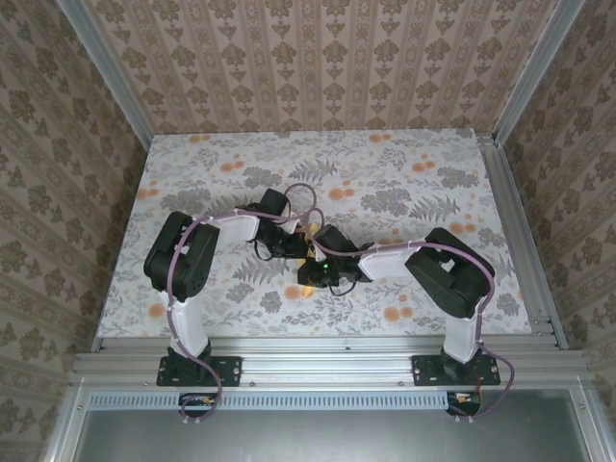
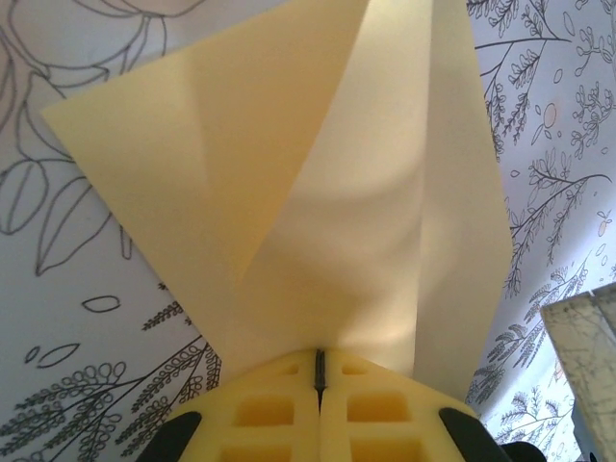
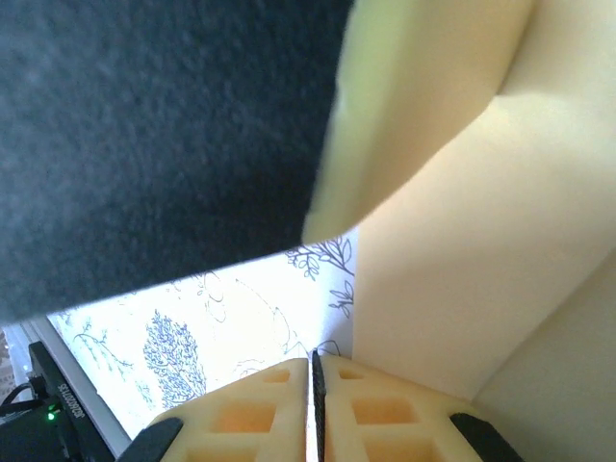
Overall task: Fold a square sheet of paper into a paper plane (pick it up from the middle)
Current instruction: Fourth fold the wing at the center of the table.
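Note:
The square sheet of paper (image 2: pixel 318 192) is pale yellow and partly folded, with creased flaps standing up from the floral table. My left gripper (image 2: pixel 320 358) is shut on its lower edge, and the paper fans out from between the yellow fingers. In the top view both grippers meet at the table's middle, the left gripper (image 1: pixel 301 246) just behind the right gripper (image 1: pixel 310 271), and a sliver of the paper (image 1: pixel 309 253) shows between them. My right gripper (image 3: pixel 314 364) is shut, and the paper (image 3: pixel 462 269) stands just to the right of its fingers, not visibly between them.
A dark blurred arm body (image 3: pixel 164 135) hangs close above the right gripper. A pale blocky edge (image 2: pixel 585 356) sits at the lower right of the left wrist view. The floral tabletop (image 1: pixel 404 173) is bounded by metal rails (image 1: pixel 520 241) and patterned walls.

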Tool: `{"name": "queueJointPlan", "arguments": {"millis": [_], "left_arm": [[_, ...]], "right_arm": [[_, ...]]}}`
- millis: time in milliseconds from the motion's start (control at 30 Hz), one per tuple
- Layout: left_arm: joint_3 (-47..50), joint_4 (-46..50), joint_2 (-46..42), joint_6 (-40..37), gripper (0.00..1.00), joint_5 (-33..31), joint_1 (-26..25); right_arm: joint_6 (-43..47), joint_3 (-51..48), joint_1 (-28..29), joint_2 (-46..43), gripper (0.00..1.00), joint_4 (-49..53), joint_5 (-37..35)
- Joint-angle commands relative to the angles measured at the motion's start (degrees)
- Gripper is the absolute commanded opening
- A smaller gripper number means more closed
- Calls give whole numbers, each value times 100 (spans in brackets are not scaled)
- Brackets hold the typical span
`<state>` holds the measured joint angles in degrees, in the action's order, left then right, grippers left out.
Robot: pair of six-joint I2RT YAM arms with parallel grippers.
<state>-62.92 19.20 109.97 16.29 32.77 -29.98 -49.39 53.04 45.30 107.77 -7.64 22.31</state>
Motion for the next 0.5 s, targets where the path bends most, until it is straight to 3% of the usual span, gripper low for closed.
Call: {"name": "queueJointPlan", "arguments": {"millis": [0,467], "left_arm": [[185,470,549,-249,5,-1219,27],[183,463,661,-293,4,-1274,27]], "right_arm": [[17,-292,171,-70,14,592,-44],[-317,-534,547,-201,15,298,55]]}}
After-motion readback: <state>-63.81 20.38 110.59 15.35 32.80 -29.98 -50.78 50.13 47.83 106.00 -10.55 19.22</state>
